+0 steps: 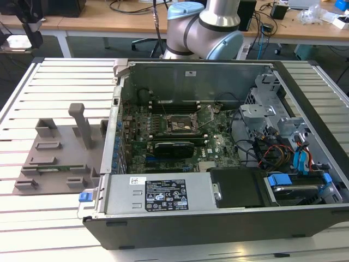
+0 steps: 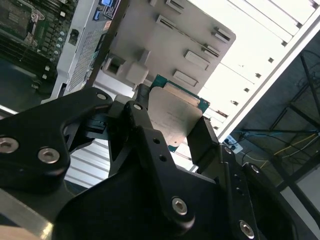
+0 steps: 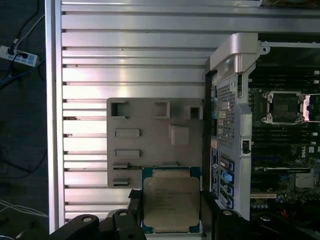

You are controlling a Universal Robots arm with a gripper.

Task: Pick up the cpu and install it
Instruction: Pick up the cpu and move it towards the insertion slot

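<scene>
The cpu (image 3: 171, 202) sits clamped in the end effector (image 3: 171, 209).

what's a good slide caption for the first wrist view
Gripper holding the cpu over the gray fixture plate, beside the open computer case and its motherboard socket

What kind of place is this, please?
Probably a robotics lab or test workshop: a robot arm stands beyond an open computer case on a slatted metal table, with cable-strewn desks behind. Its end effector holds the cpu.
</scene>
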